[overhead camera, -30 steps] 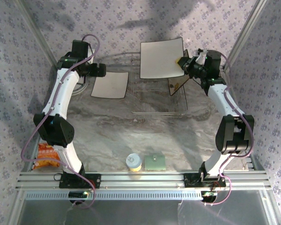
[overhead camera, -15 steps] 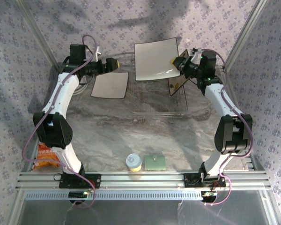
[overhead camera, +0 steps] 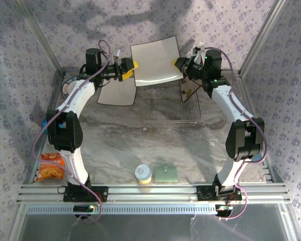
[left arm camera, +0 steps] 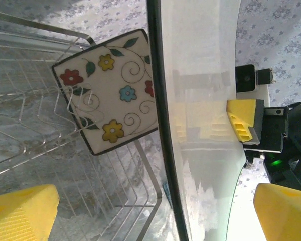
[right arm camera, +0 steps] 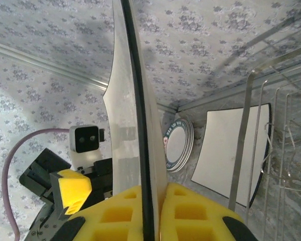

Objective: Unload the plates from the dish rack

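A square cream plate point(overhead camera: 155, 59) point(left arm camera: 200, 100) hangs upright in the air over the back of the wire dish rack point(overhead camera: 170, 105). My right gripper point(overhead camera: 180, 64) point(right arm camera: 149, 213) is shut on its right edge. My left gripper point(overhead camera: 132, 68) point(left arm camera: 155, 216) is open, one finger point(left arm camera: 20, 213) on each side of the plate's left edge. A flower-printed plate point(overhead camera: 189, 91) point(left arm camera: 110, 98) stands in the rack. Another square cream plate point(overhead camera: 118, 91) point(right arm camera: 231, 150) lies on the table left of the rack. A stack of round plates point(overhead camera: 66, 87) point(right arm camera: 178, 145) sits at the far left.
A green square pad point(overhead camera: 166, 174) and a small jar point(overhead camera: 143, 173) stand near the front edge. An orange snack bag point(overhead camera: 50, 166) lies at the front left. Patterned walls and metal frame posts close in the back and sides.
The right gripper has carried the cream plate leftward. The left arm has swung right from above the flat plate, and its open jaws now straddle the held plate's left edge.
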Tool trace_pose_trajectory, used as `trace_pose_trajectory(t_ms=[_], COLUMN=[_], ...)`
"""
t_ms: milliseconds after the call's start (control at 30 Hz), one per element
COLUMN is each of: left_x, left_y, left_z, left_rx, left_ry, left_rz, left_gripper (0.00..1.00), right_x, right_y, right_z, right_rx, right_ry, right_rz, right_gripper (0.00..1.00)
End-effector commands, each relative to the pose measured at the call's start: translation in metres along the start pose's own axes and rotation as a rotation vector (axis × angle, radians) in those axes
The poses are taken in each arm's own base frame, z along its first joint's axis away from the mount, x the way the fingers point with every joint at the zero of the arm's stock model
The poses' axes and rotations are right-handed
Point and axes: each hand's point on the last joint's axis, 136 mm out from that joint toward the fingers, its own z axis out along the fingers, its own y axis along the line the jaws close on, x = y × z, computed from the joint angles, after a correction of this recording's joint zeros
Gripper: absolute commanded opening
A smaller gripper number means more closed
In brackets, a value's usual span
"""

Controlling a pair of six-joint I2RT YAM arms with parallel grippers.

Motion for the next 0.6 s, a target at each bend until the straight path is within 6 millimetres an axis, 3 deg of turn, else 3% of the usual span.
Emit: trace_pose_trajectory(t_ms=[0,167,300,433,567], left_x=[-0.003,-0.004,-0.003,-0.003,-0.002], left_y=[-0.017,-0.018,-0.019,-0.019,-0.02], left_z=[0.005,0.006,0.007,0.007,0.008], left_rx=[0.072,0.078,0.081,0.084,0.088], left_ry=[0.007,0.01,0.013,0.015,0.019], left_rz=[0.021,0.019,0.019,0.018,0.015], left_gripper=[0.97,0.85,0.68,0.43,0.31], right_x=[-0.015,-0.012,-0.009,-0.009,-0.006], right_y=[0.069,0.075,0.077,0.075,0.075], right_z=[-0.005,0.0,0.005,0.007,0.011], right_rx=[-0.169,-0.178,-0.181,-0.177,-0.176], right_ry=[-0.028,-0.013,-0.002,0.005,0.019], right_rz=[-0.145,-0.156,-0.157,-0.157,-0.157], right_gripper=[0.0,0.0,0.0,0.0,0.0])
